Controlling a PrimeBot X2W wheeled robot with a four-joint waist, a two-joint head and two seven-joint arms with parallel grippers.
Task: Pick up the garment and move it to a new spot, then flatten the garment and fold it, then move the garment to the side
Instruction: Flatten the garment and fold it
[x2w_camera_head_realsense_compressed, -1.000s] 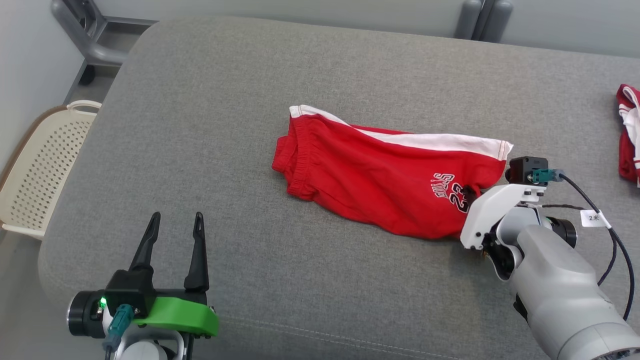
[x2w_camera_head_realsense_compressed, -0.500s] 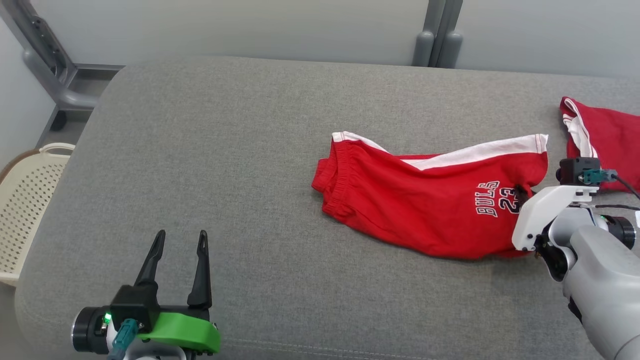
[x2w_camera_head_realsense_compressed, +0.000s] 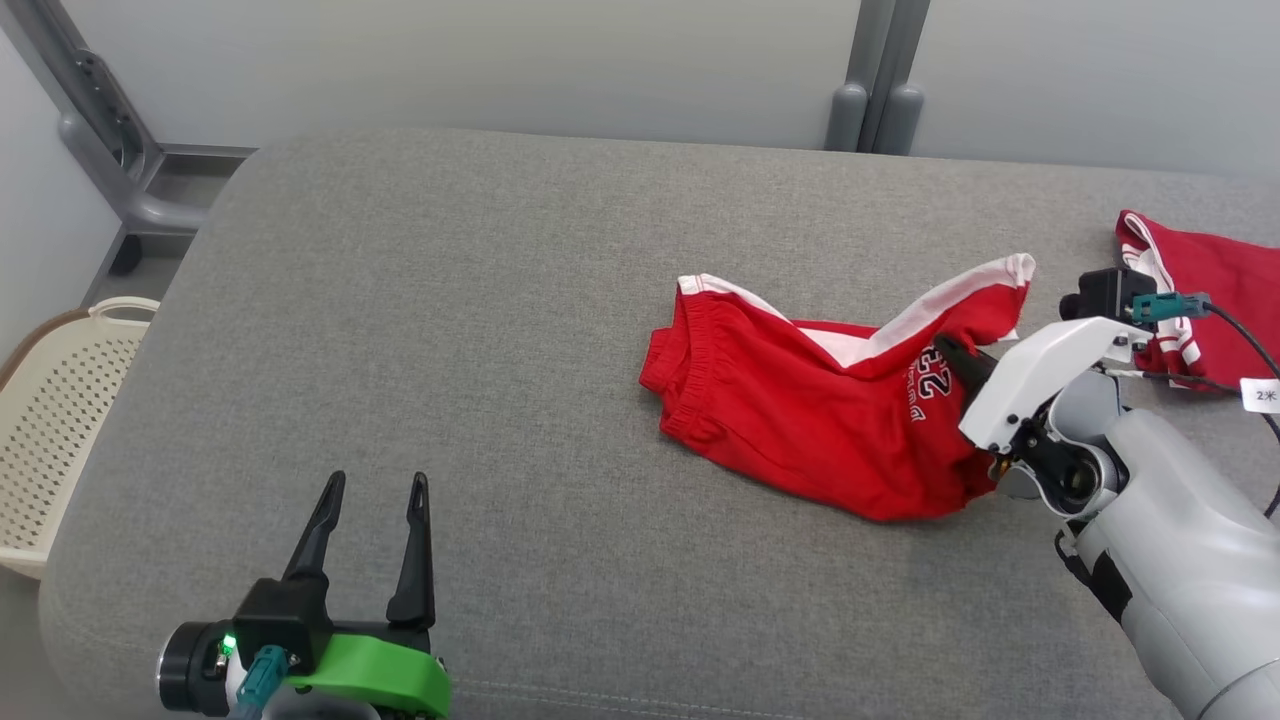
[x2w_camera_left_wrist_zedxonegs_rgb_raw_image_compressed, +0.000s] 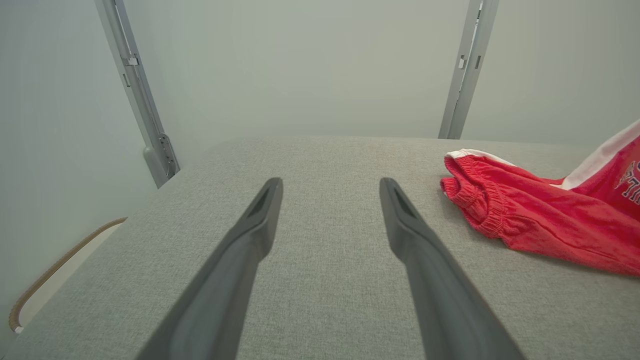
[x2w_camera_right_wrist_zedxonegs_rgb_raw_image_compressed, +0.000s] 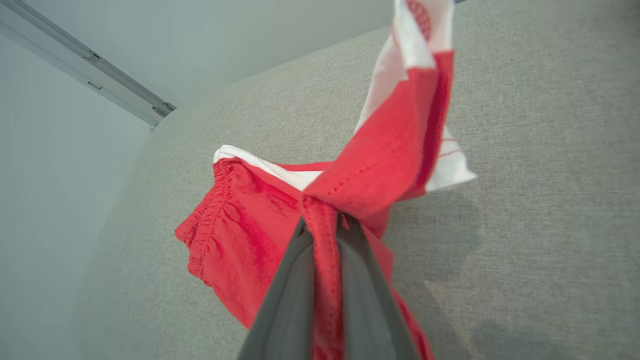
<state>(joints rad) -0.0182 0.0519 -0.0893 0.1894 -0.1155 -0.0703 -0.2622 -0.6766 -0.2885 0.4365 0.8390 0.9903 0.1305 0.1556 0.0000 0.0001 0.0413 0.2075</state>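
- Right claw (x2w_camera_head_realsense_compressed: 950, 352) is clamped tight on the red jersey shorts with the white side stripe (x2w_camera_head_realsense_compressed: 800, 420). In the right wrist view a bunched red hem is squeezed between its 2 dark fingers (x2w_camera_right_wrist_zedxonegs_rgb_raw_image_compressed: 280, 300).
- That pinched leg end is up off the grey fabric-covered worktop (x2w_camera_head_realsense_compressed: 450, 330), with the white stripe flaring above the claw.
- The elastic waistband end lies flat on the worktop, right of centre, and the "23" print shows just beside the grip.
- Left claw (x2w_camera_head_realsense_compressed: 378, 482) hangs over the near-left part of the worktop with its fingers spread wide and nothing between them, well apart from the shorts.
- In the left wrist view the shorts (x2w_camera_left_wrist_zedxonegs_rgb_raw_image_compressed: 540, 225) sit off to the right of those open fingers (x2w_camera_left_wrist_zedxonegs_rgb_raw_image_compressed: 250, 240).
- A second red-and-white garment (x2w_camera_head_realsense_compressed: 1220, 290) lies at the far right edge.
- A cream perforated basket (x2w_camera_head_realsense_compressed: 60, 420) stands beside the worktop's left side.
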